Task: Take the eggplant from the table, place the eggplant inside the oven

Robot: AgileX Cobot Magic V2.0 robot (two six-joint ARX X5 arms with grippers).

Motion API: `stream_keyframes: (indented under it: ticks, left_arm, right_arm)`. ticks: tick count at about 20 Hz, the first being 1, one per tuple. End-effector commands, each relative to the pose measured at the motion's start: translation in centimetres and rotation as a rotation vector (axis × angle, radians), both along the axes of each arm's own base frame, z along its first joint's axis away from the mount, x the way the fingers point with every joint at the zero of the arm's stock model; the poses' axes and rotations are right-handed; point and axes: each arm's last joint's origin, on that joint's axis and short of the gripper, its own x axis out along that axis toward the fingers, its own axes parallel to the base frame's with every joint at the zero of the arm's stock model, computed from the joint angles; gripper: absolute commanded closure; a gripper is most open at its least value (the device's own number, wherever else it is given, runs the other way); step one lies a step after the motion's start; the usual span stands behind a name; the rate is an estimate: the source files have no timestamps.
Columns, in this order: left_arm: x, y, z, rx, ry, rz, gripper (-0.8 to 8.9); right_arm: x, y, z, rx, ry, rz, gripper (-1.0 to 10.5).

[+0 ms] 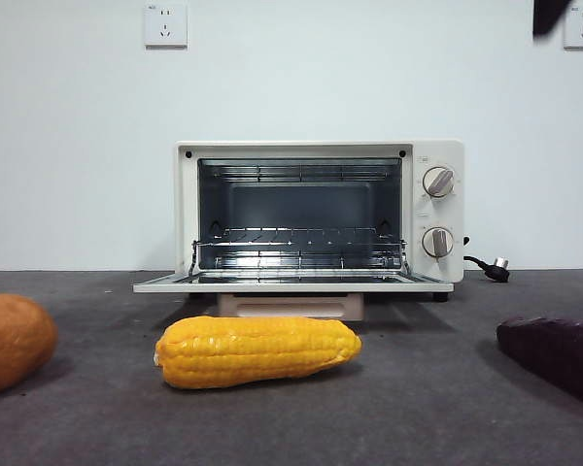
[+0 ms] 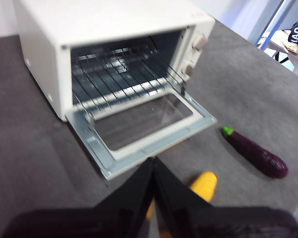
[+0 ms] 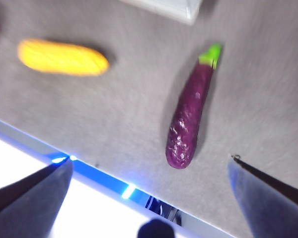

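The dark purple eggplant [image 3: 188, 116] with a green stem lies on the grey table [image 1: 418, 408], off to the right of the oven; its rounded end shows at the front view's right edge [image 1: 554, 354] and it appears in the left wrist view [image 2: 256, 154]. The cream-white oven [image 1: 321, 209] stands at the back with its door [image 1: 291, 283] folded down flat and its wire rack bare. My right gripper [image 3: 149, 173] hovers open above the eggplant, not touching it. My left gripper [image 2: 153, 178] is shut with nothing in it, raised in front of the oven door.
A yellow corn cob [image 1: 257, 351] lies in front of the oven door. A round orange-brown vegetable [image 1: 12, 342] sits at the left edge. The table's near edge [image 3: 89, 171] runs close to the eggplant's rounded end. A power plug [image 1: 494, 267] lies right of the oven.
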Motion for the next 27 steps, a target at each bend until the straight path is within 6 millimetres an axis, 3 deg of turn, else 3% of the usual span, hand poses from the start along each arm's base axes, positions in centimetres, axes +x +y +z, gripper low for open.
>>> stream_keyframes:
  ticks: [1,7,14,17,20,27]
  left_arm:
    - [-1.0,0.0,-0.2,-0.007,-0.024,-0.002,8.19]
    - [-3.1,-0.3,0.7,-0.018,-0.094,-0.036,8.19]
    - [-3.3,-0.6,0.5,-0.019,-0.068,-0.062,8.19]
    - [-3.4,-0.7,0.5,-0.019,-0.068,-0.072,8.19]
    - [-3.4,-0.7,0.4,-0.019,-0.068,-0.075,8.19]
    - [-3.4,-0.7,0.5,-0.017,-0.07,-0.076,8.19]
  right_arm:
    - [0.5,0.2,-3.3,0.0,0.051,-0.053,4.1]
    - [0.2,0.1,-9.9,0.004,0.125,-0.147,4.1]
    - [-0.7,-0.2,-14.1,0.007,0.17,-0.219,4.2]
    - [-0.9,-0.3,-15.3,-0.009,0.177,-0.229,4.2]
    - [-1.0,-0.4,-15.8,-0.014,0.173,-0.238,5.7]
    - [-0.8,-0.4,-16.2,-0.041,0.181,-0.258,6.4]
